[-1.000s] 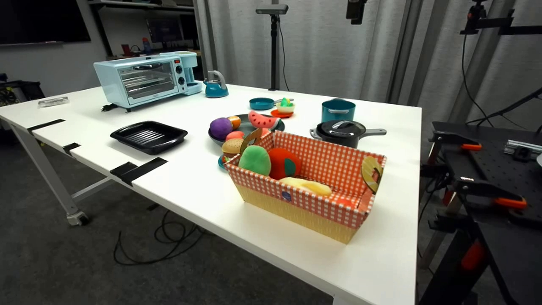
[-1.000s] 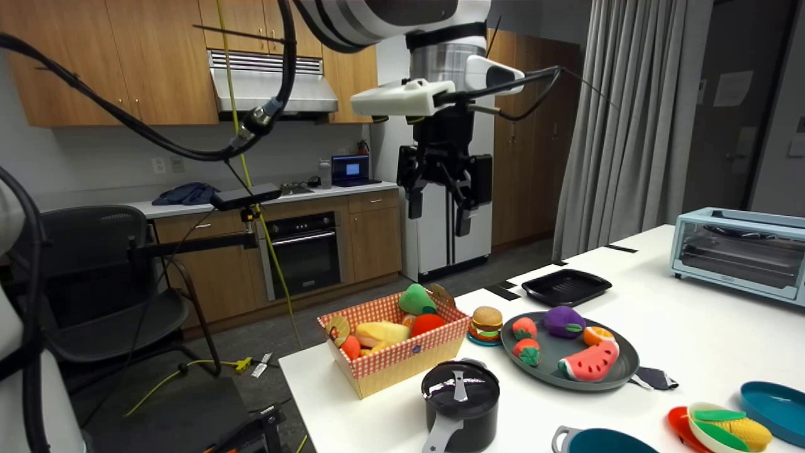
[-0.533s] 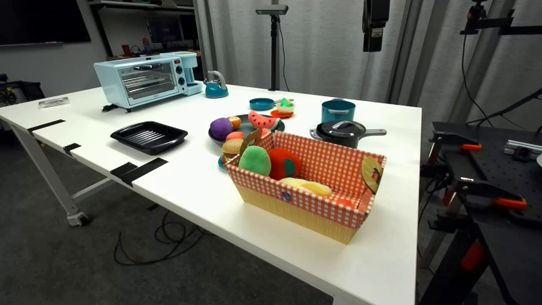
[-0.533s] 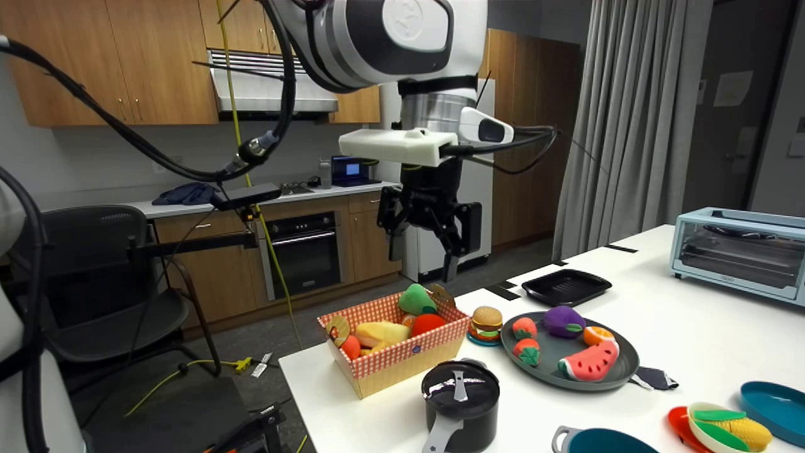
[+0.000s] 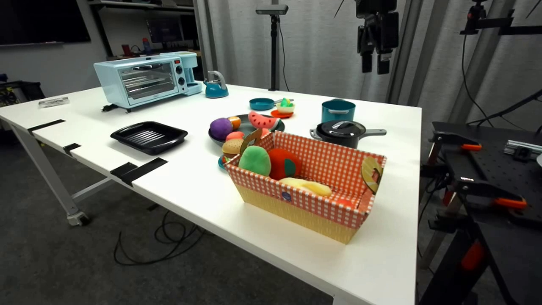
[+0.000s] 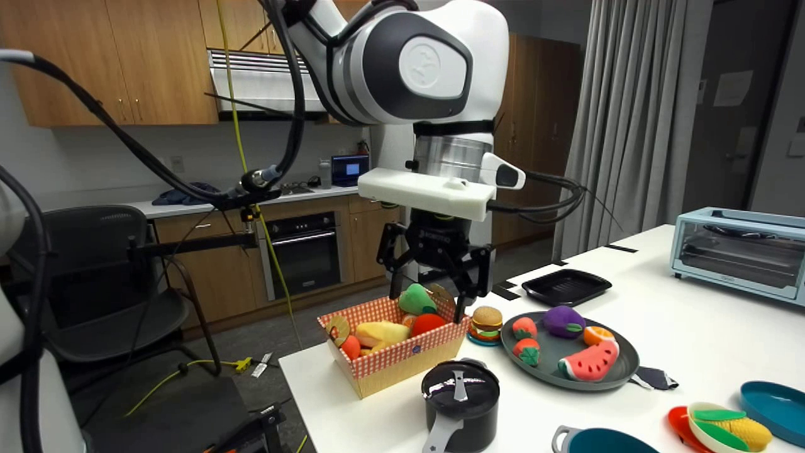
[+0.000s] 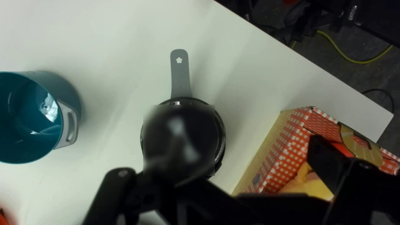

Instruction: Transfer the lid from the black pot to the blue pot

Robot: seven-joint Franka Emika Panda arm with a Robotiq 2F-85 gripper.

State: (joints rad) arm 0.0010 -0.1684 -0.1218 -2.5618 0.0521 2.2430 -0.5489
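The black pot [image 5: 338, 141] [image 6: 473, 425] stands on the white table with its dark lid [image 5: 344, 127] [image 6: 462, 385] on top. The lid has a grey raised grip. In the wrist view the pot's grey handle [image 7: 180, 76] shows, while its top is blurred and partly covered by a finger. The teal blue pot [image 5: 337, 111] [image 7: 70, 93] stands beside it, uncovered; its rim shows at the bottom edge of an exterior view [image 6: 607, 440]. My gripper [image 5: 375, 67] [image 6: 427, 303] is open and empty, in the air well above the table, fingers pointing down.
A red-checked basket [image 5: 292, 207] [image 6: 409, 362] with toy food stands close to the black pot. A grey pan [image 6: 566, 377] with toy fruit, a burger [image 6: 486, 321], a black tray [image 6: 566, 287], a blue pan [image 5: 261, 103] and a toaster oven [image 5: 146, 80] are also on the table.
My gripper has come down a good way towards the table and has turned somewhat. Its fingers stay spread. The pots, lid and other objects have not moved.
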